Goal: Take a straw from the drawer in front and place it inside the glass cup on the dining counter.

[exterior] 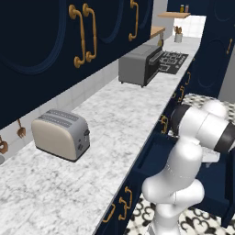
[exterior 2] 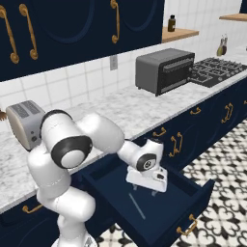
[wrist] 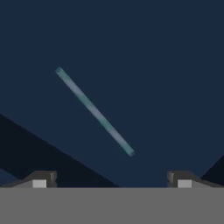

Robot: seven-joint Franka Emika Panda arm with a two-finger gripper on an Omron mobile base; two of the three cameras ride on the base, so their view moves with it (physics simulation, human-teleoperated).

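A cream and grey toaster (exterior: 60, 134) sits on the marbled counter (exterior: 105, 137) at the left of the left base view. Further back, upper centre, stands a grey toaster oven (exterior: 140, 64), with a black stovetop (exterior: 172, 62) just beyond it. Navy wall cabinets with brass handles (exterior: 82, 34) fill the upper left. A wooden shelf (exterior 2: 179, 33) carries a dark bottle (exterior 2: 171, 23). Patterned black-and-white floor tiles (exterior 2: 217, 159) show lower right.

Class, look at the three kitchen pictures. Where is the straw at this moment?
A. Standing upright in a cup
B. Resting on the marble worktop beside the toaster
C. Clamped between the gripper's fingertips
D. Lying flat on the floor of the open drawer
D: the straw lies flat on the dark floor of the open drawer, with the open gripper above it, fingertips apart and not touching it.
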